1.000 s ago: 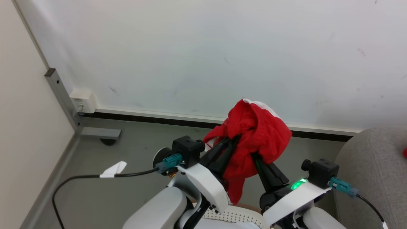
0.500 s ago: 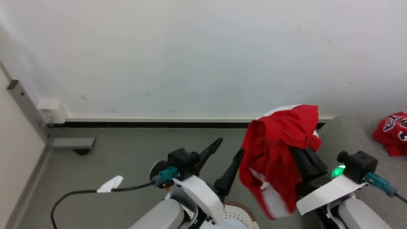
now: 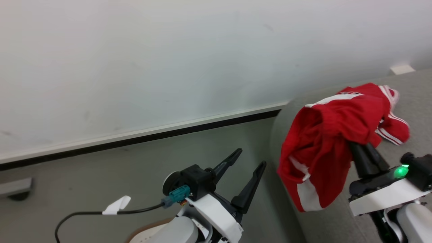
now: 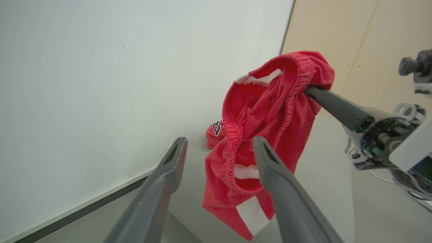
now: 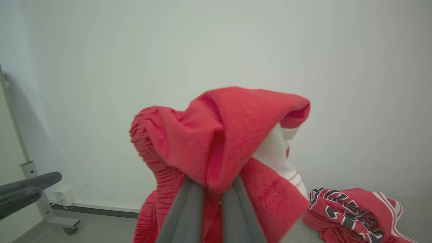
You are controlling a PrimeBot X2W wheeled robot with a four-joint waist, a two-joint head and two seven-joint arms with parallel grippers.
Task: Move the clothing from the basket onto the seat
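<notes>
My right gripper (image 3: 355, 143) is shut on a red garment (image 3: 324, 145) with white trim, its fingertips buried in the cloth. The garment hangs over the left edge of the light-grey seat (image 3: 416, 98). In the right wrist view the fingers (image 5: 189, 206) pinch the red garment (image 5: 219, 145). A red jersey (image 5: 351, 209) with black-and-white lettering lies on the seat behind it, and the same jersey (image 3: 393, 130) is in the head view. My left gripper (image 3: 251, 157) stands open and empty over the floor, left of the seat. A bit of the basket (image 3: 148, 229) peeks out at the bottom edge.
A white wall with a black baseboard (image 3: 168, 133) runs behind. The floor (image 3: 84, 175) is grey. A black cable with a white tag (image 3: 116, 205) trails from my left wrist. A grey metal foot (image 3: 13, 187) sits at the far left.
The head view has swung right. A second ago both grippers were in the red garment; the left came out and opened, and the right carried it over to the seat's edge.
</notes>
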